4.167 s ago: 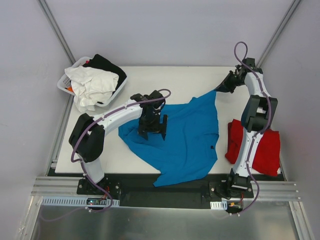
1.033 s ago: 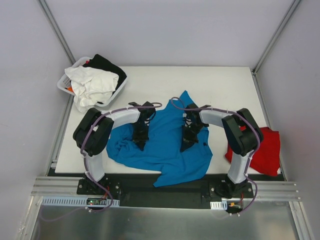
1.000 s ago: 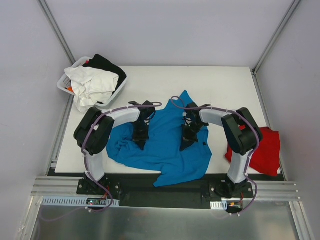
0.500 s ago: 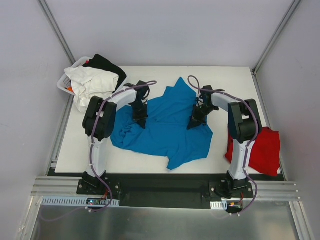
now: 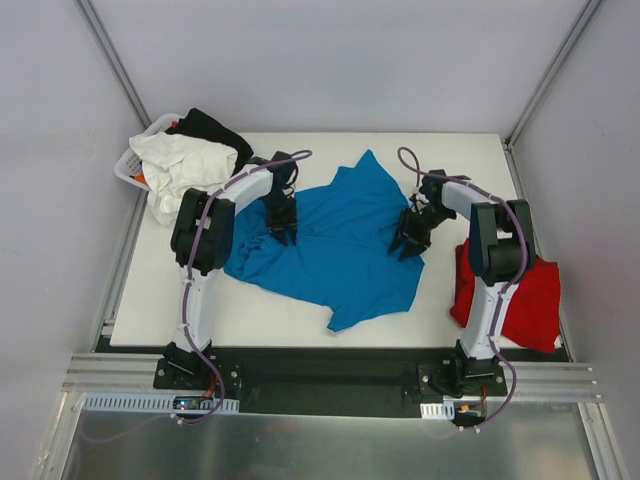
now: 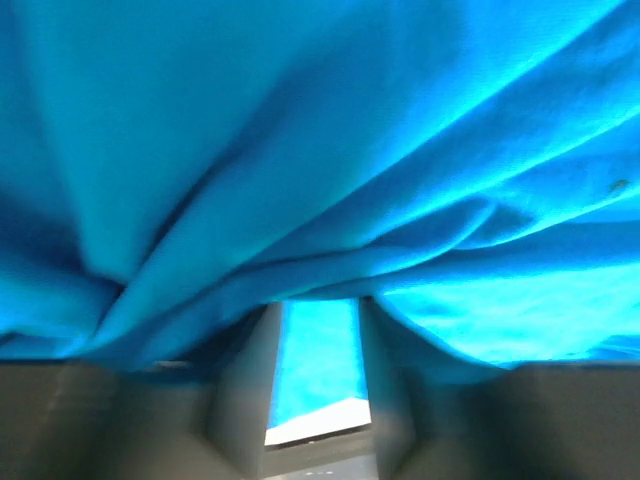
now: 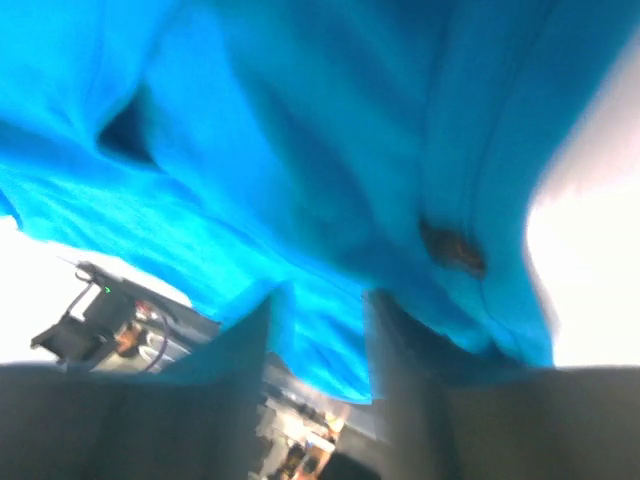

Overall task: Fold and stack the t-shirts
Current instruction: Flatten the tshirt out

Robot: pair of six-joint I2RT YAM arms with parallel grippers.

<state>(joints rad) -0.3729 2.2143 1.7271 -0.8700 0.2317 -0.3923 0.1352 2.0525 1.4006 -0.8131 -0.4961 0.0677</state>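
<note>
Left hand, right hand on blue t-shirt.

We see the turquoise-blue V-neck cloth t-shirt soft, matt and creased; the plain red cloth t-shirt likewise matt; the white table smooth.

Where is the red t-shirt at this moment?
In the top view, the red t-shirt lies at the near right corner of the table, just right of the blue t-shirt.

Overhead and 2 wrist close-ups share blue shirt.
</note>
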